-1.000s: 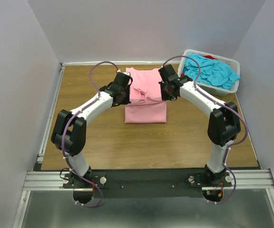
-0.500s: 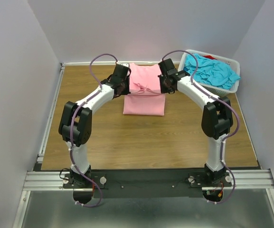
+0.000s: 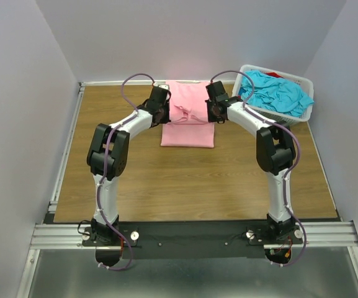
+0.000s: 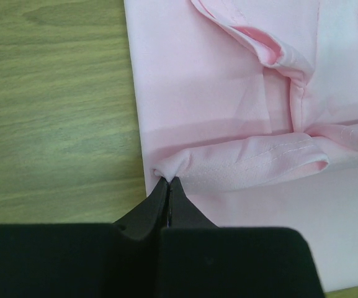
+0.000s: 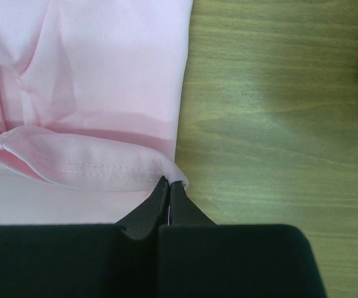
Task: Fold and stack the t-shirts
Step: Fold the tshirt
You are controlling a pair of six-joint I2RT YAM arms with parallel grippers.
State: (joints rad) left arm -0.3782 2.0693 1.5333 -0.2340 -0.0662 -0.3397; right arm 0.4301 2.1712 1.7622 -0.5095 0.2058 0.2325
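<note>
The pink t-shirt is lying on the wooden table at its far middle, partly folded into a rough rectangle, with its far edge reaching close to the back wall. The left gripper is pinching the cloth at the shirt's left edge, its two black fingers pressed together on a small bunch of fabric where a stitched hem begins. The right gripper is doing the same at the shirt's right edge, its fingers closed tight on the corner of that hem. Between the two grippers the hemmed band is running across the shirt from left to right, slightly raised over the flat layer under it and creasing toward the middle. In the left wrist view a sleeve opening is showing on the far side of the band. Both arms are reaching far across the table and bending inward toward each other, one on each side of the shirt. At the far right corner a white slotted basket is sitting near the right arm, with a crumpled turquoise t-shirt heaped in it and spilling over the rim, and a bit of red cloth peeking out at its far side.
</note>
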